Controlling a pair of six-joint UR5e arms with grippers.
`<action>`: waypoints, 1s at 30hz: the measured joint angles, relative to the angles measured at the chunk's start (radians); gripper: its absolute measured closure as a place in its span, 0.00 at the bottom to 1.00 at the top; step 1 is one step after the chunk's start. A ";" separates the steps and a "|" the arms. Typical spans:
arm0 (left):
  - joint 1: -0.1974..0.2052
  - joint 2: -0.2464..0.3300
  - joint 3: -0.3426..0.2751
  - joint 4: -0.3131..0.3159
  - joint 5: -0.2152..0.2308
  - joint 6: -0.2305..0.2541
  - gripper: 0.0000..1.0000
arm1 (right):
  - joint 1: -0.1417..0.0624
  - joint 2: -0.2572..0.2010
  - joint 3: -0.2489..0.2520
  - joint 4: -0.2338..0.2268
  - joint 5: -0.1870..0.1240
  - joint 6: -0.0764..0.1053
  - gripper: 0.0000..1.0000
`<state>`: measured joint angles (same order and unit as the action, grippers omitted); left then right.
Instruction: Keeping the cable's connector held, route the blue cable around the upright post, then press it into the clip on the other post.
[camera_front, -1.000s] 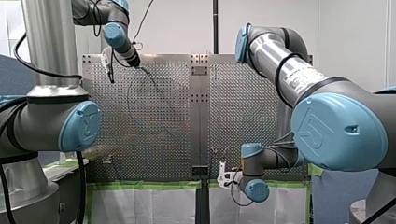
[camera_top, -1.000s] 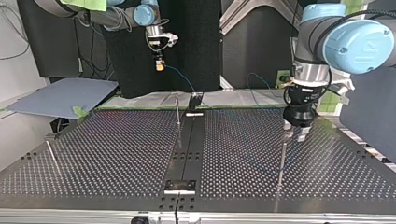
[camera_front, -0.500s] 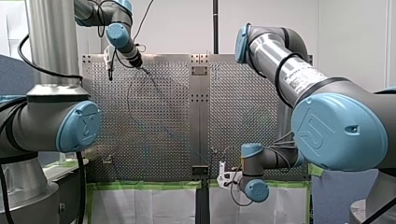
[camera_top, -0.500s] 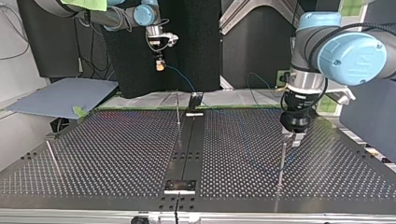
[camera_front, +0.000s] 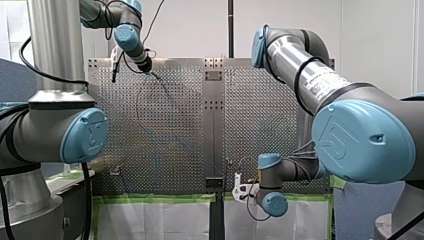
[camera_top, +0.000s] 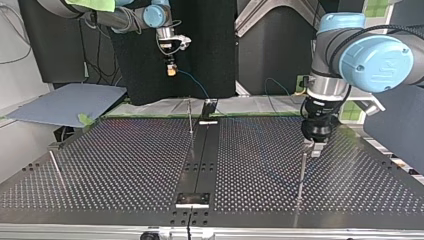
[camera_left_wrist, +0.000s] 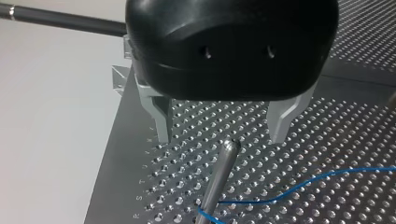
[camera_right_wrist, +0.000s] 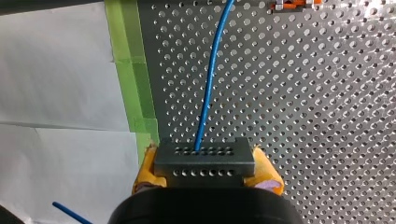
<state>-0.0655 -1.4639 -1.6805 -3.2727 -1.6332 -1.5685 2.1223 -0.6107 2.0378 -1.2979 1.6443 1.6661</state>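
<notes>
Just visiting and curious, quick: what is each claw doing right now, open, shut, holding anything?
Left gripper: open, holding nothing, just above the post.
Right gripper: shut on the connector of the blue cable.

Green tape (camera_right_wrist: 133, 70) — white paper (camera_right_wrist: 56, 70)

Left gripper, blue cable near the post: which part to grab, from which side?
Probably the free run of the blue cable just beside the post, not where it touches the post. Come from above with the left gripper, open fingers straddling the run crosswise. The upright post stands right under them, so offset sideways first.
</notes>
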 joint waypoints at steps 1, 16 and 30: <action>0.000 0.000 0.000 0.000 -0.001 0.012 0.02 | 0.000 0.000 0.000 0.000 0.000 0.000 1.00; -0.001 0.000 0.000 -0.009 -0.083 0.024 0.02 | 0.000 0.000 -0.001 -0.003 -0.011 0.000 1.00; -0.007 0.000 0.000 0.002 -0.063 0.048 0.02 | 0.001 0.000 -0.001 -0.002 -0.013 0.000 1.00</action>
<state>-0.0722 -1.4635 -1.6808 -3.2707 -1.6962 -1.5201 2.1235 -0.6103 2.0366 -1.2996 1.6317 1.6660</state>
